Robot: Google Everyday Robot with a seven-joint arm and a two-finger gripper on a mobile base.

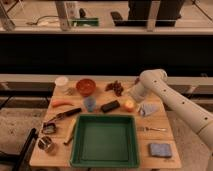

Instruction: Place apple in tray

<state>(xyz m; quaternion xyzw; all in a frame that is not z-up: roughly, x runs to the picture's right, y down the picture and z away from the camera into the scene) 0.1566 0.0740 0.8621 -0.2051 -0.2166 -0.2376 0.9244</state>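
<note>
1. While the table (165,117) is crowded with items, the only job here is the apple, and I judge that we are at the reach-to-grasp step.
2. The tray (105,118) is green, sits near-centre on the table and has nothing in it, so the place step is not done.
3. The arm (175,100) comes in from the right and bends down toward the middle of the table.
4. The gripper (134,96) is just beside the apple on its far-right side. I cannot tell if it is open, closed or touching.
5. The apple (129,105) is on the table just beyond the tray's far-right rim, between a black block (110,106) on its left and a blue cloth (147,109) on its right.
6. Next, I would settle the gripper over the apple, close it, lift the apple clear of the rim, make a short move nearer and left, then release.
</note>
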